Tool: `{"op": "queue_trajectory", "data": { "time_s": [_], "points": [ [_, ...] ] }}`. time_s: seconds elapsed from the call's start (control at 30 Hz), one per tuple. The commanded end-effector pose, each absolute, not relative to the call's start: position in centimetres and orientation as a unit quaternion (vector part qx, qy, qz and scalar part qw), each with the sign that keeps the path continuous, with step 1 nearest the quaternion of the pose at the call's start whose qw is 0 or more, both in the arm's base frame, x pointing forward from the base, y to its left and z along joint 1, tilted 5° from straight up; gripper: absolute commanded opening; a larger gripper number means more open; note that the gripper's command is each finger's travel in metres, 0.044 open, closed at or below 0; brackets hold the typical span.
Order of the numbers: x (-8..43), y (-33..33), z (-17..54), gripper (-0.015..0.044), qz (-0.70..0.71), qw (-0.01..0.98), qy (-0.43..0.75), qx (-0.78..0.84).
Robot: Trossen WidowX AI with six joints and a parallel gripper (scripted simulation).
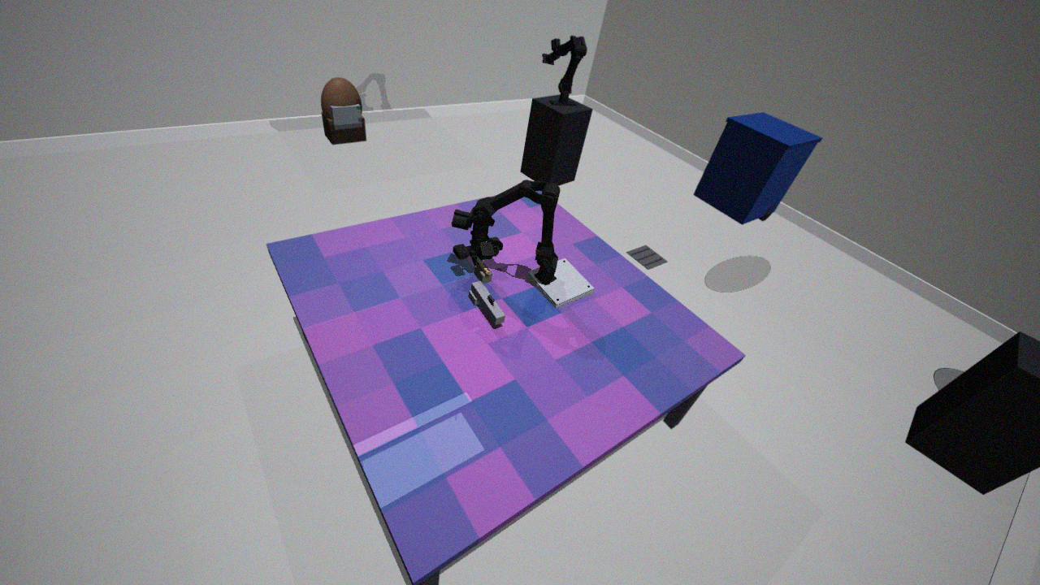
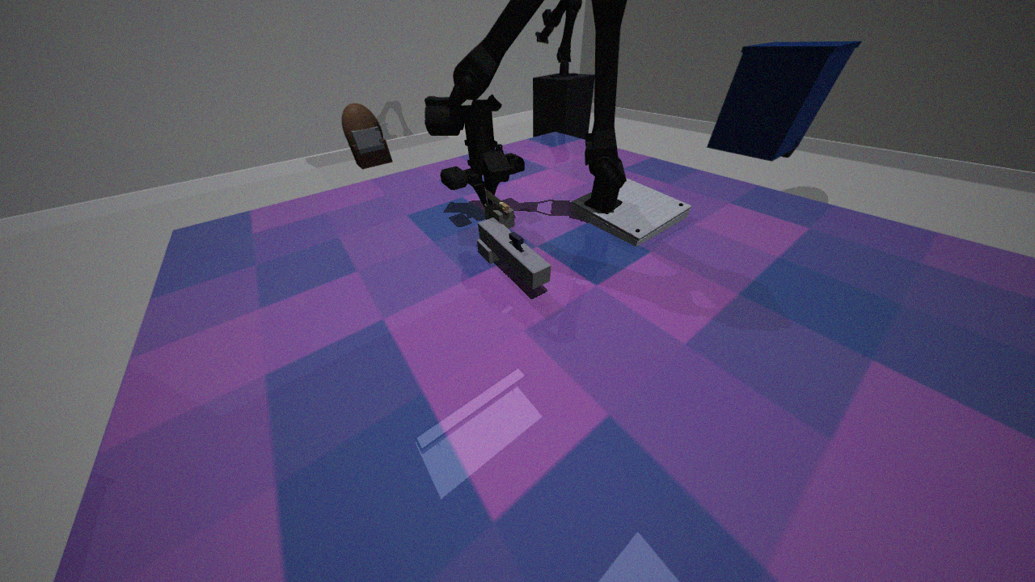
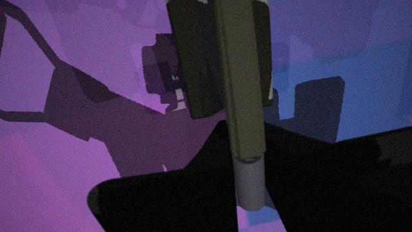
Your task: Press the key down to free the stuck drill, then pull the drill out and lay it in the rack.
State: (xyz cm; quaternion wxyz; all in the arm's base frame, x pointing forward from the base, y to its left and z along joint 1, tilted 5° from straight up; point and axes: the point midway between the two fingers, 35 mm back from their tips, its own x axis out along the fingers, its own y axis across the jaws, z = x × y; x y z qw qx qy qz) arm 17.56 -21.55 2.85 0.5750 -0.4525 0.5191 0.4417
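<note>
My gripper (image 1: 477,257) (image 2: 489,196) (image 3: 234,125) is shut on the drill. The drill (image 2: 504,208) (image 3: 246,80) is a slim olive-tan body with a grey round end between my fingers. It lies over the rack (image 2: 503,219) (image 3: 201,64), a small grooved block that shows on both sides of the drill in the wrist view. Whether the drill touches the rack's groove is hidden. The grey housing (image 1: 487,304) (image 2: 524,262) stands just in front of the rack in the top and exterior views. Its small black key (image 1: 491,299) (image 2: 517,240) sticks up from the top.
A light metal plate (image 1: 575,289) (image 2: 660,213) carries my arm's base, right of the rack. My arm's shadow falls on the patchwork table (image 1: 595,429) (image 2: 550,463). Beyond are a dark pedestal (image 1: 556,138) (image 2: 560,104) with another arm and a blue bin (image 1: 752,166) (image 2: 778,101).
</note>
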Motion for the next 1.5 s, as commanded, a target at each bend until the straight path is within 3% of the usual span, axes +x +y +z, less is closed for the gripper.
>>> {"op": "queue_trajectory", "data": {
  "time_s": [0.0, 0.63, 1.2, 1.47],
  "points": [
    [17.5, -21.4, 2.2, 0.0, 0.445, 0.574, 0.519, -0.451],
    [17.4, -21.2, 0.5, 0.0, 0.445, 0.574, 0.519, -0.451],
    [17.4, -21.5, 1.2, 0.044, 0.443, 0.572, 0.522, -0.453],
    [17.1, -21.6, 4.7, 0.044, 0.445, 0.574, 0.519, -0.451]
  ]
}}
